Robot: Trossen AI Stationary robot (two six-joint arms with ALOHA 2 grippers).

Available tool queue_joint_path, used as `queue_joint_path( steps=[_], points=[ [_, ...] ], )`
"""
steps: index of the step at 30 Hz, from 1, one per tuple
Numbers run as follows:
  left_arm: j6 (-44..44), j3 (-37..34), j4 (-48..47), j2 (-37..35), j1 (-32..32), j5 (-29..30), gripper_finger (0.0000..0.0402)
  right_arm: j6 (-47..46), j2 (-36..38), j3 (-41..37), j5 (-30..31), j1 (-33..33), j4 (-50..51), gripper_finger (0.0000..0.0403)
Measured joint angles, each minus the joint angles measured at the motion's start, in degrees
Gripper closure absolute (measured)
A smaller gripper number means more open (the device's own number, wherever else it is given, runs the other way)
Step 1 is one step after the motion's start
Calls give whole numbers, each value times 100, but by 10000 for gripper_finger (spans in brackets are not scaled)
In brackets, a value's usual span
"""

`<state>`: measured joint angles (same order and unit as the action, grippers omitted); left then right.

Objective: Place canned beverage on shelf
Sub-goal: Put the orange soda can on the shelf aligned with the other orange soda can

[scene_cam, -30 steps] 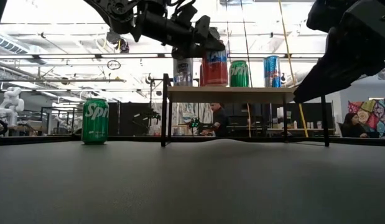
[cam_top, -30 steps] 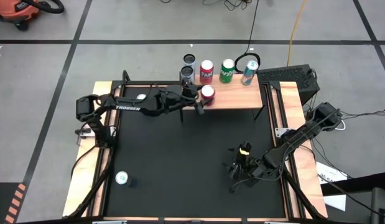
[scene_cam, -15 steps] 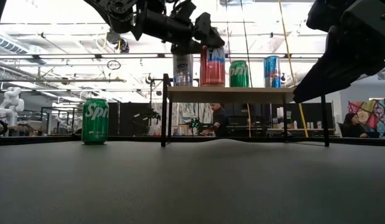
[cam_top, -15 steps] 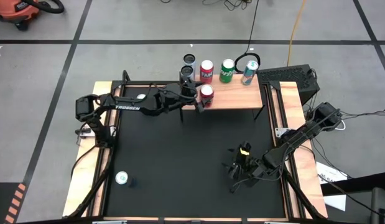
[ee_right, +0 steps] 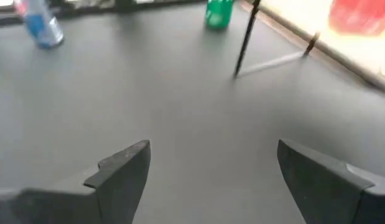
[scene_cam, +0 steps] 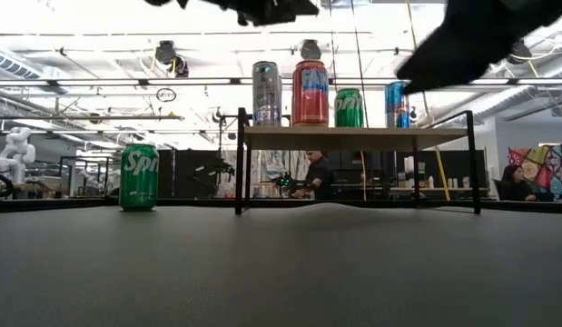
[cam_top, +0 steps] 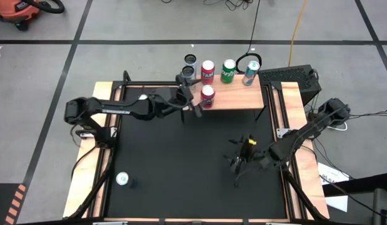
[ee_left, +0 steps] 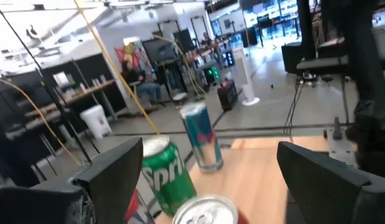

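Looking straight down, the high view shows the small light-wood shelf on thin black legs (cam_top: pixel 234 94) standing at the far edge of the black-topped bench (cam_top: pixel 180 162). On it a red can with a silver top (cam_top: pixel 207 95) stands at the near left part, apart from any gripper. Behind it stand a tall silver can (cam_top: pixel 189 72), a second red can (cam_top: pixel 207 71), a green can (cam_top: pixel 228 70) and a slim blue can (cam_top: pixel 250 73). The left gripper (cam_top: pixel 194 103) hovers just left of the near red can with its jaws apart, holding nothing. The right gripper (cam_top: pixel 241 164) hangs over the bench's right half, well apart from the shelf, jaws spread. A lone green soda can (cam_top: pixel 122 180) stands near the bench's far left corner.

Level with the bench top, the low view shows four cans on the shelf board (scene_cam: pixel 353 134): silver (scene_cam: pixel 267 93), red (scene_cam: pixel 310 93), green (scene_cam: pixel 349 107) and blue (scene_cam: pixel 397 104). The lone green can (scene_cam: pixel 139 176) stands on the bench left of the shelf.

The left wrist view shows two dark fingers (ee_left: pixel 114 168) wide apart over the wooden board, with a silver can top (ee_left: pixel 206 210) low between them, the green can (ee_left: pixel 164 165) and the blue can (ee_left: pixel 200 134) beyond.

The right wrist view shows its own fingers (ee_right: pixel 120 168) apart above bare black bench
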<state>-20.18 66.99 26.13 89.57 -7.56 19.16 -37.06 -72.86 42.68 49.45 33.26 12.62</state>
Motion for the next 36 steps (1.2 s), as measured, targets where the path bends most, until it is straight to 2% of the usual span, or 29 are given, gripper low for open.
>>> queue_joint_path(
  steps=[2,5,10,14,19,22,31,36],
  points=[
    [17,10,-443,-279,203,242,36,535,257,0,-20,-259,-188,76],
    [293,-77,-1010,-610,529,537,47,1310,618,0,-484,-776,-627,109],
    [516,-751,-665,-825,1105,844,93,2234,1087,277,-1164,-1687,-889,198],
    [840,-1280,-443,-805,1406,1307,132,2713,1137,975,-1534,-2284,-368,286],
    [1505,-1815,-301,-625,1588,1395,170,3267,799,2153,-1761,-2900,741,390],
    [1834,-2002,-271,-541,1649,1397,187,3371,506,2816,-2133,-3302,1256,393],
    [2279,-2240,-294,-467,1845,1591,217,3836,-327,3956,-4359,-4603,1703,402],
    [2246,-2239,-302,-436,1907,1609,219,3970,-702,4074,-4828,-4966,1797,403]
  ],
)
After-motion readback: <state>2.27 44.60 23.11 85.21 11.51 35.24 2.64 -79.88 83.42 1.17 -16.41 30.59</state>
